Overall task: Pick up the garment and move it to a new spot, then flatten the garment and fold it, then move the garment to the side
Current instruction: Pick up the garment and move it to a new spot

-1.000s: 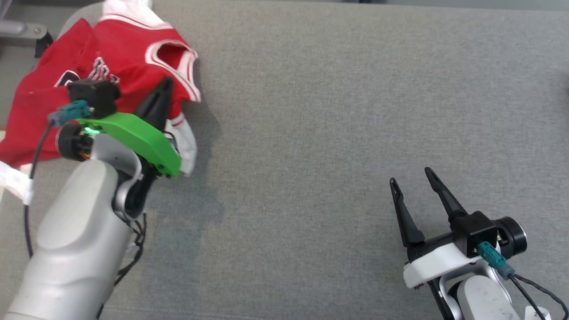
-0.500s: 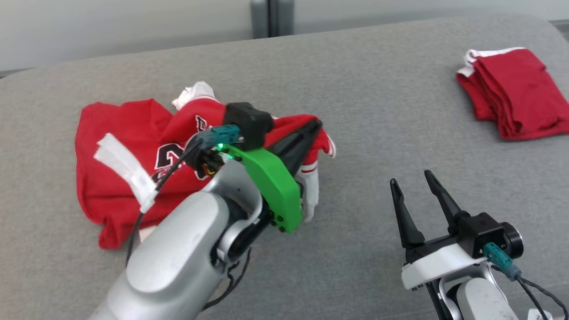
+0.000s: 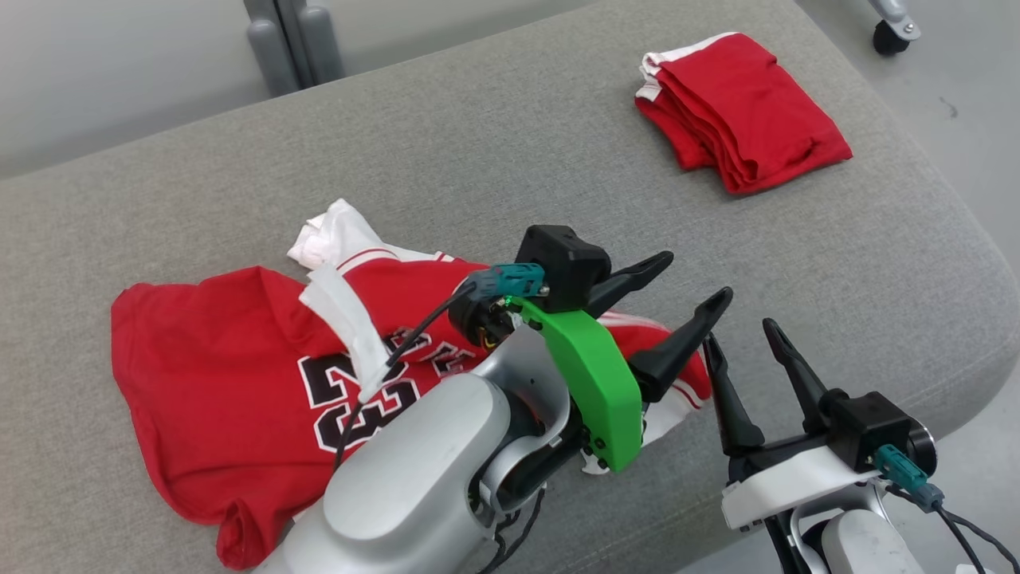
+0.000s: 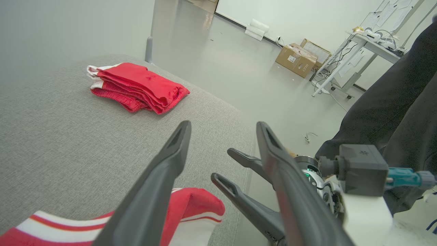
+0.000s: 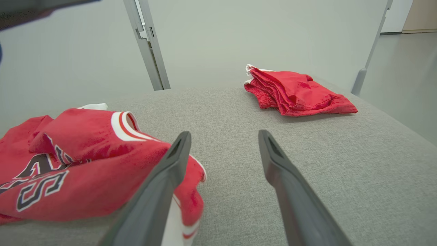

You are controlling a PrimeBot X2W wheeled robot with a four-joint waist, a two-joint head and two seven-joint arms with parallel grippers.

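The garment is a red jersey with white trim and a black "23". It lies rumpled on the grey cushioned surface, left of the middle. My left gripper, on a green mount, hovers just over the jersey's right end with its fingers spread and nothing between them. In the left wrist view the left gripper is open above a red and white fold of the garment. My right gripper stands open at the lower right, close beside the left one. The right gripper points past the garment.
A folded red pile lies at the far right of the surface, also seen as the red pile and the red pile. The cushion's edge drops to the floor on the right. A cardboard box and a desk stand beyond.
The head camera has swung, so the whole view shifted. My left gripper, shut on the jersey before, has opened and let it go. The right gripper stays open.
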